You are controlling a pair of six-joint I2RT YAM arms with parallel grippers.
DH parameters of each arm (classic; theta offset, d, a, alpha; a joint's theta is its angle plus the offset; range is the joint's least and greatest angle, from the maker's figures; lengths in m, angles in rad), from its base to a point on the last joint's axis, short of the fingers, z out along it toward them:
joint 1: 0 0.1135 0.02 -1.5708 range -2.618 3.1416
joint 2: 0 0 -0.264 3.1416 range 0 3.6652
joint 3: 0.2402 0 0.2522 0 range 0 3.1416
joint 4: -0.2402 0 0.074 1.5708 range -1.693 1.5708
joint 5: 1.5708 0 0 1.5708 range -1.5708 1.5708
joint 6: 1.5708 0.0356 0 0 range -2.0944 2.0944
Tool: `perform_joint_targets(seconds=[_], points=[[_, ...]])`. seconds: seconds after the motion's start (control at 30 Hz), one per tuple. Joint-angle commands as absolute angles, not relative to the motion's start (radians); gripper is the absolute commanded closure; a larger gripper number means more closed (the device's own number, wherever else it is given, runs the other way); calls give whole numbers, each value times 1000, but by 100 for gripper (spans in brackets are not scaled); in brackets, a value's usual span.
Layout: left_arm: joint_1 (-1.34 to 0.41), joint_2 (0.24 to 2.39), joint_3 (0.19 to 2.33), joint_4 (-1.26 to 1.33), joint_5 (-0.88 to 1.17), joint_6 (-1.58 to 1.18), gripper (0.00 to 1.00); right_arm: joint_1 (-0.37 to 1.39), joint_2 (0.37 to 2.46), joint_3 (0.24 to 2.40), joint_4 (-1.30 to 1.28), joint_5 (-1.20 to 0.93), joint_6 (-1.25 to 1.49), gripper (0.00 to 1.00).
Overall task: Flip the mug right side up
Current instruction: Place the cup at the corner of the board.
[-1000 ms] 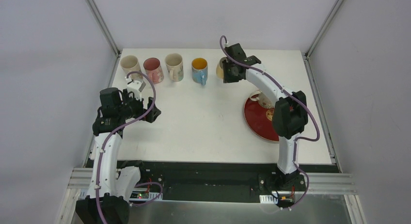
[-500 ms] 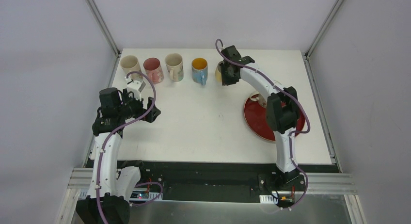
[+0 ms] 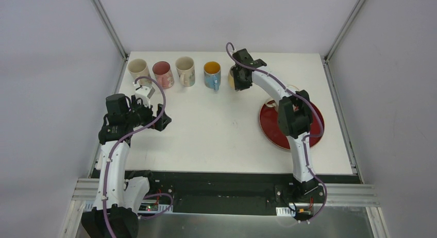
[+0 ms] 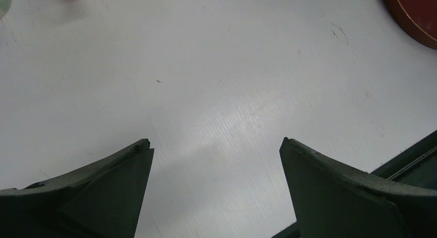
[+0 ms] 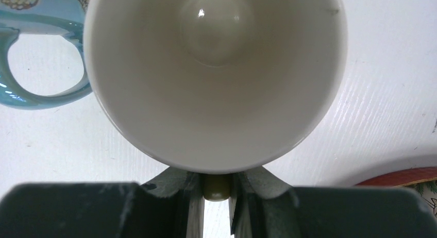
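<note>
My right gripper (image 5: 215,189) is shut on the olive handle (image 5: 215,187) of a cream mug (image 5: 214,78). The mug's mouth faces up at the wrist camera, and its white inside and bottom show. In the top view the mug (image 3: 233,78) is at the far middle of the table, just right of a blue mug (image 3: 212,74), with my right gripper (image 3: 241,75) on it. I cannot tell whether it touches the table. My left gripper (image 4: 215,145) is open and empty over bare table at the left (image 3: 158,120).
A row of upright mugs stands along the back: cream (image 3: 138,69), red (image 3: 163,73), patterned cream (image 3: 185,70) and the blue one (image 5: 36,42). A red plate (image 3: 278,129) lies at the right, its rim in the right wrist view (image 5: 407,177).
My right arm has swung its elbow left and lowered the held mug. The left arm has not moved.
</note>
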State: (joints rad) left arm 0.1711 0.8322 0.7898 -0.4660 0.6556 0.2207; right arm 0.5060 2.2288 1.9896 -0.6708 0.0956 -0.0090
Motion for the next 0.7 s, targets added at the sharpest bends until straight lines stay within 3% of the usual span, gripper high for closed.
perform_joint_targets(seconds=[0.0, 0.67], points=[[178, 836, 791, -439, 698, 232, 0, 511, 2221, 2073, -641, 126, -28, 100], [186, 836, 788, -438, 712, 228, 0, 513, 2268, 2106, -655, 133, -22, 100]])
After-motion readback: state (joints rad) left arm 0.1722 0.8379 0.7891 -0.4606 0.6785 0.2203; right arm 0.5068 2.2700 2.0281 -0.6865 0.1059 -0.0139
